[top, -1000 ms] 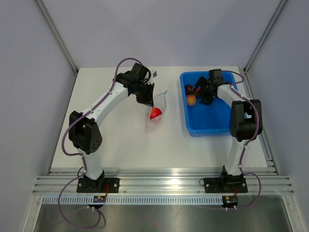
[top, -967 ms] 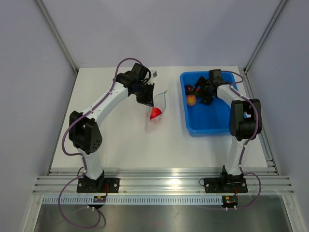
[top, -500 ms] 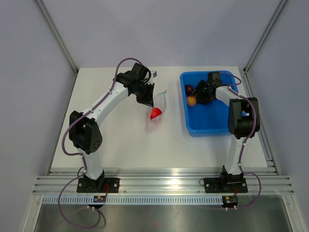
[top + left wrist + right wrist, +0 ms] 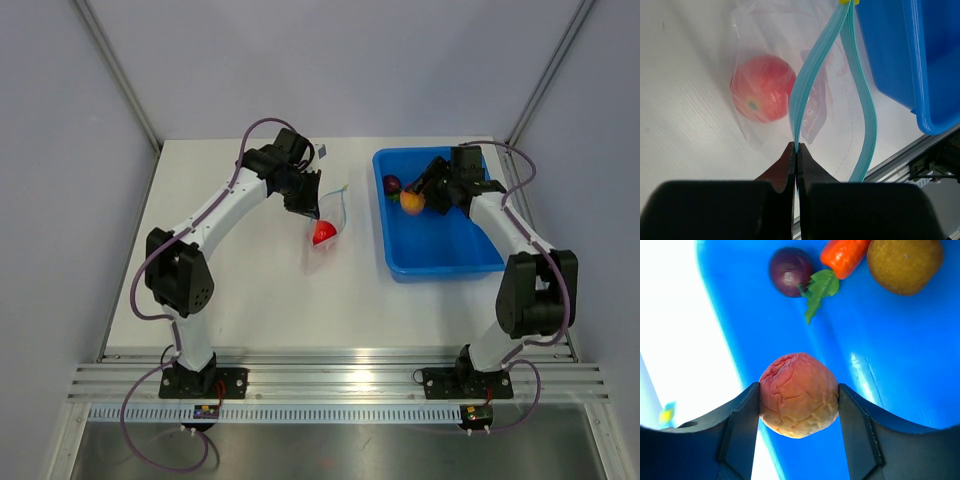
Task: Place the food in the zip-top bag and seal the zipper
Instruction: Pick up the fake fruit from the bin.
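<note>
One strip of the zipper [image 4: 812,65] is pinched in the left claw [image 4: 796,150], pressed together on it. The zip-top bag [image 4: 840,130], with a red round [image 4: 762,89] inside, lies on the tabletop [image 4: 240,290] left of the blue tray [image 4: 900,365]. A pink-yellow round [image 4: 799,390] is clamped in the right claw [image 4: 799,395] by the tray's left wall. A purple round [image 4: 789,271], a carrot [image 4: 844,254] and a brown round [image 4: 905,262] lie in the tray.

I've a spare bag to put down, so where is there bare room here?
Bare table lies between the arm bases and the zip-top bag, and left of the left arm. The near half of the blue tray is bare. Crowded: its far corner, where the right end effector grips a pink fruit beside other food.
</note>
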Robot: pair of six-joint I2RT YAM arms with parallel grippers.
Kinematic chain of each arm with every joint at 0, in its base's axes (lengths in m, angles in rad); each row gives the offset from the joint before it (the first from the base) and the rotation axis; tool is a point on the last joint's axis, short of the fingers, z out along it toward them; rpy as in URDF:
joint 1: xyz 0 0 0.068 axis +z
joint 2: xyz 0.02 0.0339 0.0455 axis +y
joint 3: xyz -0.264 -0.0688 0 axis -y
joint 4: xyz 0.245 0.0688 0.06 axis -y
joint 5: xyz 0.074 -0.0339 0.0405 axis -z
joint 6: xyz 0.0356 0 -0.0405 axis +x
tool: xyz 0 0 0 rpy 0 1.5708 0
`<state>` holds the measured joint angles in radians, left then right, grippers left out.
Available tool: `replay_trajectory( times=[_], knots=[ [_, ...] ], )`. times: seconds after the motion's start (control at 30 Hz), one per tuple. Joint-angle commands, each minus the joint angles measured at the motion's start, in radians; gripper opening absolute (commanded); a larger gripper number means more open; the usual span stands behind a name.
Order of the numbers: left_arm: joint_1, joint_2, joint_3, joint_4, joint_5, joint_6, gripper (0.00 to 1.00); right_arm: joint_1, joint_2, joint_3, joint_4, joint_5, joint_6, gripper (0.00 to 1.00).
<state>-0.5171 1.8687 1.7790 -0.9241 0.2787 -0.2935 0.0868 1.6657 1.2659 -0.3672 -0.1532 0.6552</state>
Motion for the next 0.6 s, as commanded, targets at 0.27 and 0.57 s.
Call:
replay_trajectory(
  times=[0.27,0.57],
  knots=[
    [-0.032,0.023,0.059,0.041,-0.013,-0.024,0.0,0.074,-0.294,-0.007,-0.116,0.021,-0.054,0.49],
    [-0.032,0.001,0.045,0.031,-0.024,-0.015,0.0,0.363,-0.221,0.133,-0.104,0.05,-0.008,0.49]
  ],
)
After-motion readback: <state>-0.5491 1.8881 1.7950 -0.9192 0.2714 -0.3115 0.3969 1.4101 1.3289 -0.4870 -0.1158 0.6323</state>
